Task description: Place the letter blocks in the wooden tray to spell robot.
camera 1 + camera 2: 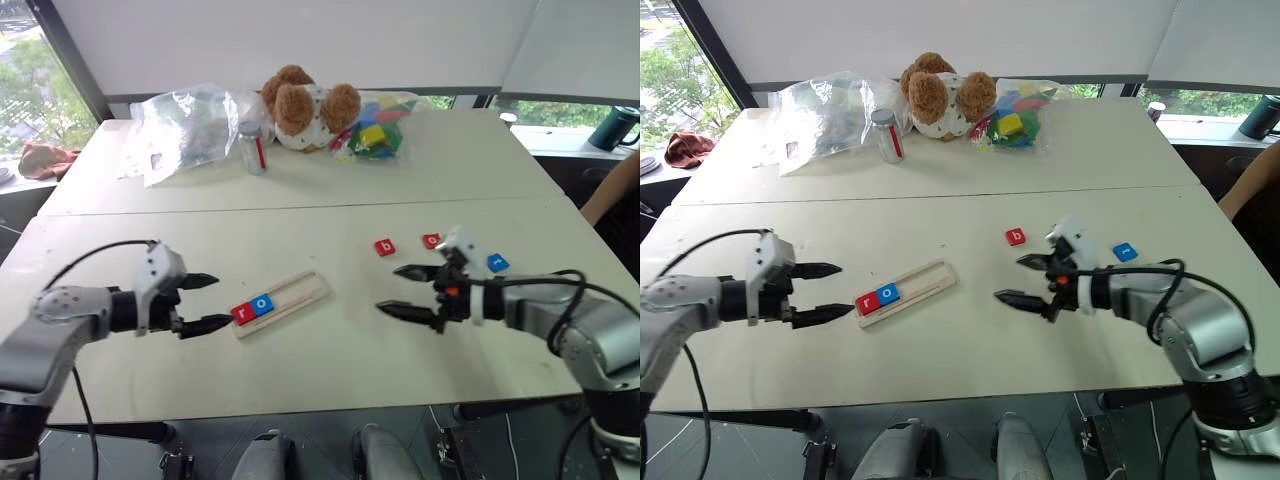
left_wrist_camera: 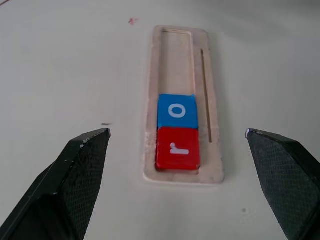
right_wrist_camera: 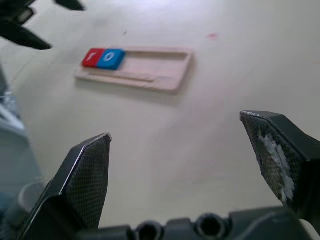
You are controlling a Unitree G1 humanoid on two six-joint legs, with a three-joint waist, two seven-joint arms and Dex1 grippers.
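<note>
Red r (image 1: 242, 312) & blue o (image 1: 262, 302) sit touching at wooden tray (image 1: 300, 292) end. Left gripper (image 1: 207, 303) & right gripper (image 1: 407, 291): jaws apart, empty. Red b (image 1: 385, 247) lies loose on surface (image 1: 330, 350).

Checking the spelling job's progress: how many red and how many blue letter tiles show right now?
Red: 3, namely r in the wooden tray, b and a partly hidden one on the table.
Blue: 2, namely o in the tray and one on the table.
Total: 5
</note>
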